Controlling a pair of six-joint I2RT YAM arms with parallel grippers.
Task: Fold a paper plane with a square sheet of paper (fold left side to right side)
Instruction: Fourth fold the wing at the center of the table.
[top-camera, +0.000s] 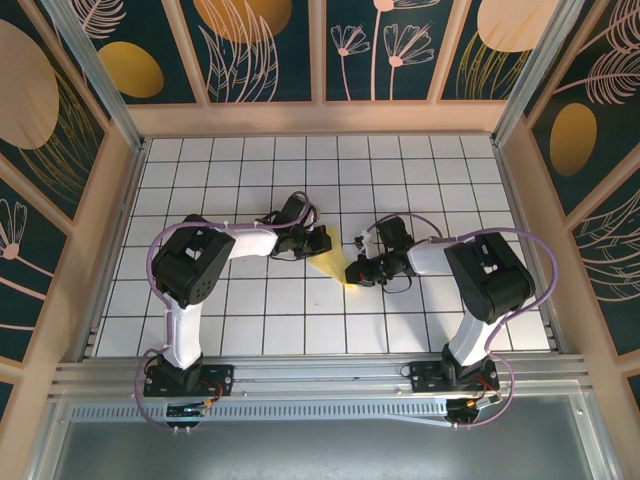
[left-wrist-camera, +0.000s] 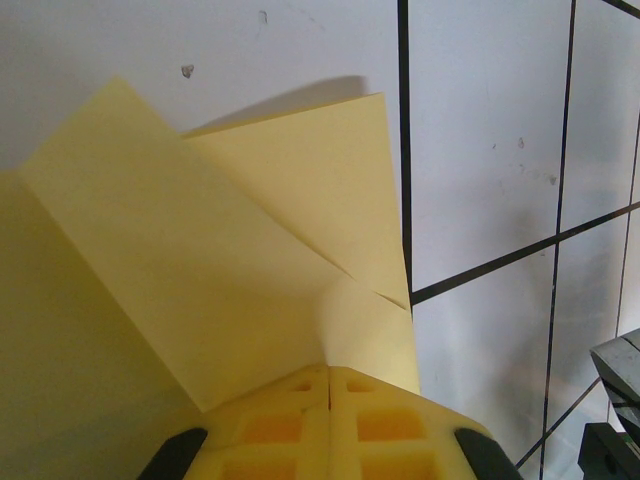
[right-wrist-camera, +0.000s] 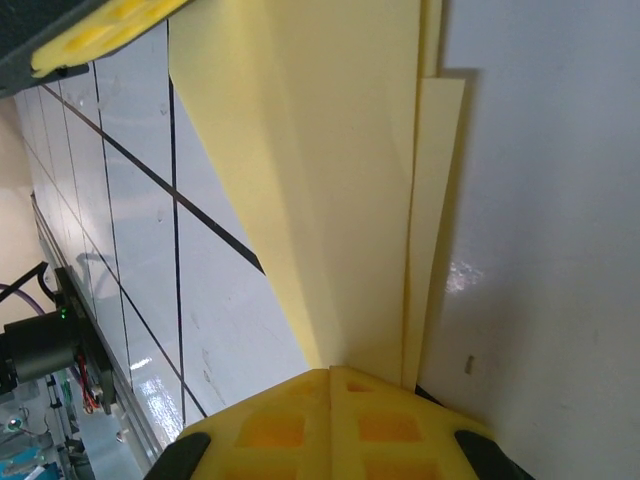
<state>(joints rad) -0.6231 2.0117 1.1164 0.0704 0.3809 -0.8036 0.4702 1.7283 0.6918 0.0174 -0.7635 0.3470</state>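
as left hand (left-wrist-camera: 330, 370) and right hand (right-wrist-camera: 330, 371) pinch it, paper (left-wrist-camera: 210, 280) shows creased flaps.

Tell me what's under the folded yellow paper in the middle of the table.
The white tiled table lies under the paper. A lower flap of it pokes out beneath the top layer. The tiles directly below are covered.

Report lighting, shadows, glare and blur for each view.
Top external view: even light, sharp, the folded paper bright yellow. Left wrist view: soft shadow on the table behind the paper's top edge; its near-left part blurred. Right wrist view: small glare spots on the table, shadow strip along the paper's right edge.
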